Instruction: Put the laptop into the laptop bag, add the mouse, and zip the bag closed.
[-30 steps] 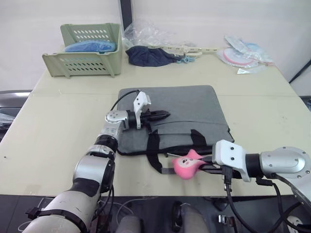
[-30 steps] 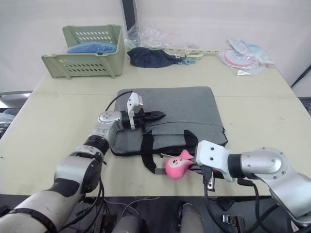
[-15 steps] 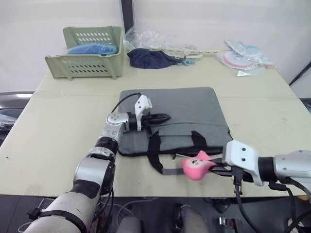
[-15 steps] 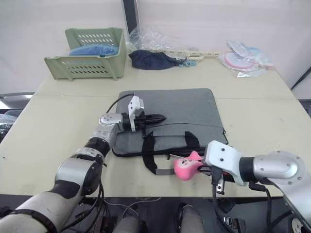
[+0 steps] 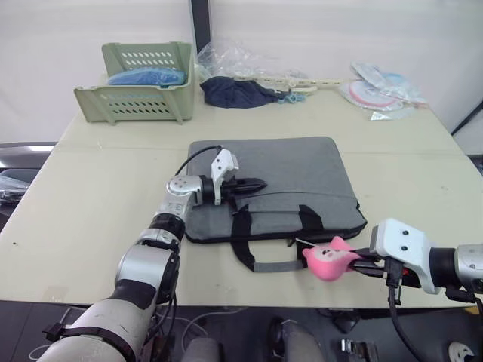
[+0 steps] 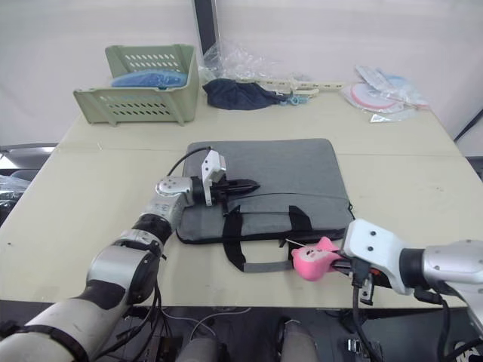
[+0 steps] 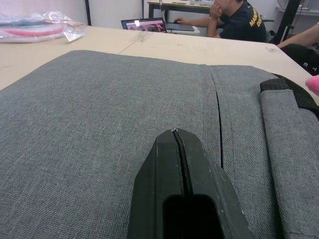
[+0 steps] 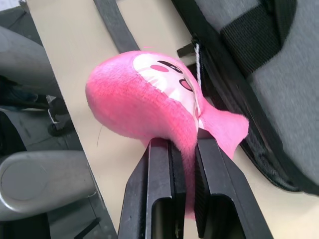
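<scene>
Your right gripper's fingers (image 8: 172, 164) are clamped on the tail of the pink plush toy (image 5: 329, 257), which hangs by a thin cord from the zipper pull of the laptop bag (image 5: 287, 177), near the tabletop's (image 5: 90, 188) front edge. Your left gripper (image 5: 256, 182) has its fingers pressed together with nothing between them, tips resting on the bag's grey top face as if to pin it. The bag lies flat in the middle of the tabletop, handles toward the front edge. The laptop and mouse cannot be seen, so they are probably already inside. You look to be in the zipping step, using the toy as a handle. Next, pull along the line of the zipper track, not away from it, and hold the bag down so it does not slide.
</scene>
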Robot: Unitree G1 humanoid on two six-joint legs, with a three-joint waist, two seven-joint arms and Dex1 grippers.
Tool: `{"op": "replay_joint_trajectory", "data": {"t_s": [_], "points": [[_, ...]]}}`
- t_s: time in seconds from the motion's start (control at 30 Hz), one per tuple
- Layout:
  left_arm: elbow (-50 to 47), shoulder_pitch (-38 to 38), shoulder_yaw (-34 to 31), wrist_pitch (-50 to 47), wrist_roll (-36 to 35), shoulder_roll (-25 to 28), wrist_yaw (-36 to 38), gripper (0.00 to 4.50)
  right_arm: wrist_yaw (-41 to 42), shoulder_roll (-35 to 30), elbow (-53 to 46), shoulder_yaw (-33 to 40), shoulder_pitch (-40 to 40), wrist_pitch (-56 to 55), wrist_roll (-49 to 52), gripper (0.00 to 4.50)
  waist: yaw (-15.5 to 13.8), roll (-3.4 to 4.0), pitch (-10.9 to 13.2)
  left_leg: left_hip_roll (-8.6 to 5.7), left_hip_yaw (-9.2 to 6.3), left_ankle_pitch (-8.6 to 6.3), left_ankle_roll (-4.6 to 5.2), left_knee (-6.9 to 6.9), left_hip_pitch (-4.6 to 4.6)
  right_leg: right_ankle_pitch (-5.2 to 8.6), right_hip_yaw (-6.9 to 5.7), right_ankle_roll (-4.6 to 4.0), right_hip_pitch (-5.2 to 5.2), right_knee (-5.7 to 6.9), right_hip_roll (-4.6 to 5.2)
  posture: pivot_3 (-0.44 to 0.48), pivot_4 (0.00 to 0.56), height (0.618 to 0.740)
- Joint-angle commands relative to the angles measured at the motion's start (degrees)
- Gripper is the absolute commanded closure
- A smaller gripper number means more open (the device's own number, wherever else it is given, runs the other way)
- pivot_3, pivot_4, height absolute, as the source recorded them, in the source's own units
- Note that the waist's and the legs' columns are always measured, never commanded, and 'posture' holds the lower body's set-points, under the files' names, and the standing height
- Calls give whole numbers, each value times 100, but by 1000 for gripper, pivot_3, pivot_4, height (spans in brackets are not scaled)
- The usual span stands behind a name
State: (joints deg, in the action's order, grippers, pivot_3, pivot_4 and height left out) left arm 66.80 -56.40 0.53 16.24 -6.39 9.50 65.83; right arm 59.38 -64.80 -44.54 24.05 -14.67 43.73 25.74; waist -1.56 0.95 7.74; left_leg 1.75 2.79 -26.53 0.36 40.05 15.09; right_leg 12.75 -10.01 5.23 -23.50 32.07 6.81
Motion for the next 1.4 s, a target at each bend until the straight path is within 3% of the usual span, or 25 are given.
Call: {"op": "replay_joint_trajectory", "data": {"t_s": [0.03, 0.27, 0.6, 1.03, 1.4], "points": [[575, 525, 385, -292, 532, -33, 78, 4500, 170, -15, 315, 417, -378, -234, -339, 4484, -1, 1, -2, 0, 0, 0, 0, 0, 0, 0, -1, 0, 0, 0, 0, 0, 150, 740], [572, 511, 387, -289, 532, -33, 78, 4500, 395, 76, 985, 725, -923, -895, -743, 4484, 0, 5, -8, 0, -1, -2, 3, -1, 0, 0, -2, 0, 2, -3, 1, 0, 150, 740], [574, 500, 387, -286, 539, 0, 70, 4500, 387, 170, 2163, 588, -1014, -1821, -1199, 4484, 3, 8, -9, -1, 1, -2, 5, -1, 0, 0, -2, 0, 3, -5, 0, 0, 150, 740], [566, 483, 385, -301, 536, 53, 78, 4500, -5, 178, 3668, 119, -417, -2827, -1803, 4484, 11, 14, -12, -2, 2, -3, 5, 0, -2, -2, -3, 4, 6, -7, 2, 0, 150, 740], [567, 475, 392, -308, 539, 63, 99, 4500, -442, 131, 4307, -277, 210, -3169, -2249, 4484, 16, 23, -18, -2, 3, -3, 5, 1, -2, -5, -3, 8, 8, -8, 3, 0, 150, 740]]}}
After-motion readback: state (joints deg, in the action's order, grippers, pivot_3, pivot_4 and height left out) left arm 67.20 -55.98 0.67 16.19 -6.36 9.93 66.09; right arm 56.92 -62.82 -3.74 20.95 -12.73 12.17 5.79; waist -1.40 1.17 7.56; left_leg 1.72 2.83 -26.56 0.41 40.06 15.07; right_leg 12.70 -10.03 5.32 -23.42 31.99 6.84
